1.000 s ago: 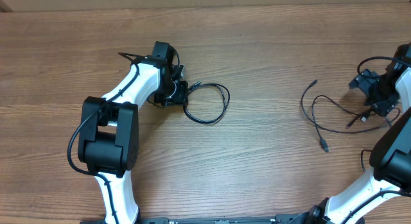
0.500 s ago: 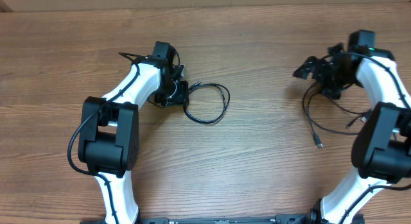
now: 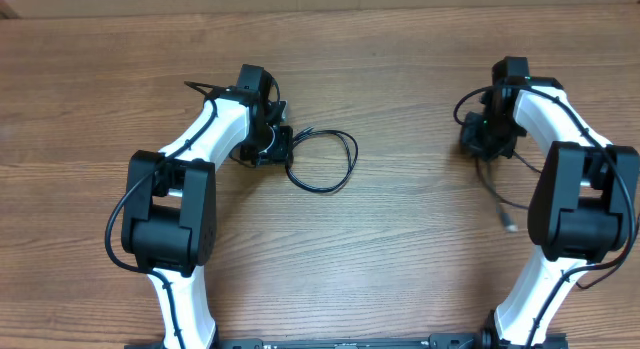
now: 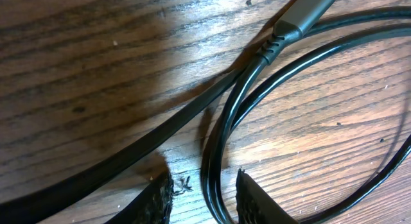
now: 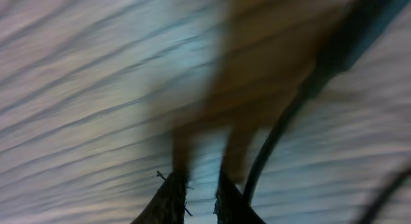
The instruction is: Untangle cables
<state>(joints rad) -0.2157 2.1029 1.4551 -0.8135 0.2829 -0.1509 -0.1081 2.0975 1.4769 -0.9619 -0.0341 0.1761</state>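
While you look down from overhead, the brown wood-grain table [image 3: 410, 59] carries two separate cords, well apart. The thin black looped cable [image 3: 341, 175] lies left of centre, its loop spreading out to the right of the left gripper [image 3: 274, 141], which sits low at the loop's near end.

From your left wrist camera, that gripper's black textured fingertips [image 4: 157, 201] stand partly apart with one strand of the looped cable passing up between them. Wood shows on both sides of the strand, so the jaws straddle it rather than pinch it. Above, a small grey plug connector [image 4: 309, 8] lies on the wood at the top edge, with two more runs of cord curving beside it.

On your right, the second thin black cable [image 3: 489, 186] trails from under the right gripper [image 3: 486, 139] toward you and ends in a small plug [image 3: 510, 226] on the table. The right wrist picture is badly smeared. Even so, you can see the two fingertips [image 5: 170, 201] drawn almost together, a slim gap with nothing in it. A dark cord runs just beside them, outside the jaws.
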